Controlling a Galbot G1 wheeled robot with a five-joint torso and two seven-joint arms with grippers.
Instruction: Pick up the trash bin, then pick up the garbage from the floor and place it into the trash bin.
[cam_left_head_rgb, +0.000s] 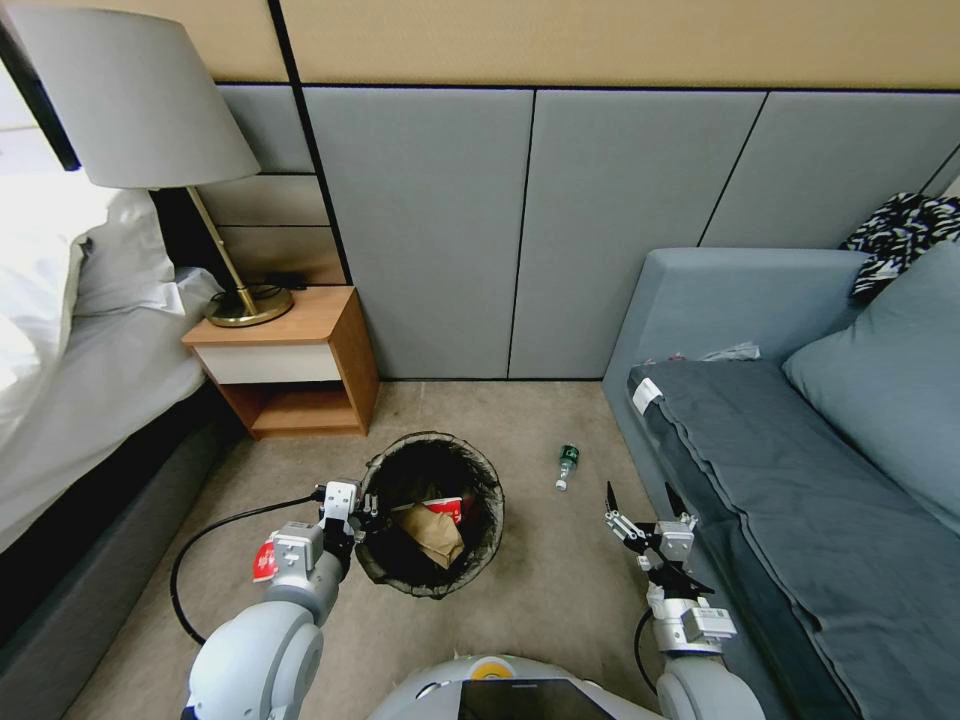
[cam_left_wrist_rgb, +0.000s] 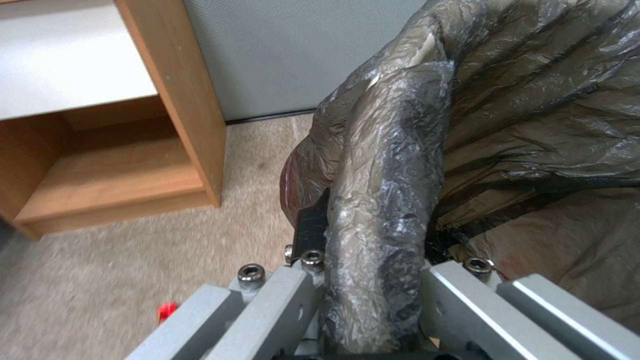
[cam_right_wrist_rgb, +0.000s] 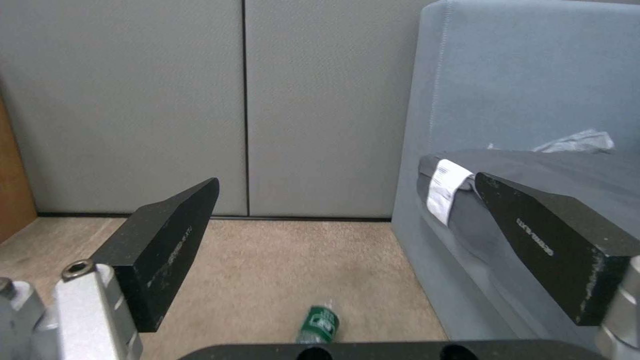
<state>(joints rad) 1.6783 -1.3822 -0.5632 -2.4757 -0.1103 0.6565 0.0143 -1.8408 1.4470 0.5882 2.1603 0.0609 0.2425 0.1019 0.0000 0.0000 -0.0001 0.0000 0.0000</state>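
The left claw (cam_left_head_rgb: 362, 512) is clamping the near-left rim of the trash bin (cam_left_head_rgb: 470, 570), its fingers closed over the folded black liner (cam_left_wrist_rgb: 387, 210). The bin is sitting on the carpet between the nightstand (cam_left_head_rgb: 300, 365) at far left and the sofa (cam_left_head_rgb: 760, 440) at right. A crumpled brown paper bag (cam_left_head_rgb: 435, 535) and a red-and-white cup (cam_left_head_rgb: 448, 508) are already lying inside it.

The right claw (cam_left_head_rgb: 640, 505) is hanging wide open and empty, just beside the sofa's front edge, its tips pointing toward the far wall. One piece of the remaining garbage, a small green bottle (cam_left_head_rgb: 567, 466), is lying on its side on the floor, a little farther off than the claw, to its left, and to the right of the bin.

The step in hand looks like fetching that bottle. To do it well, the right claw should be coming down over the bottle's middle with its fingers straddling the short axis, since a round body on carpet is likely to roll if nudged from one side. The open span looks ample. The left claw's grip is on thin plastic over the rim, so the bin should be kept level and steady; a tilt could spill what is already in it or let the liner slip.
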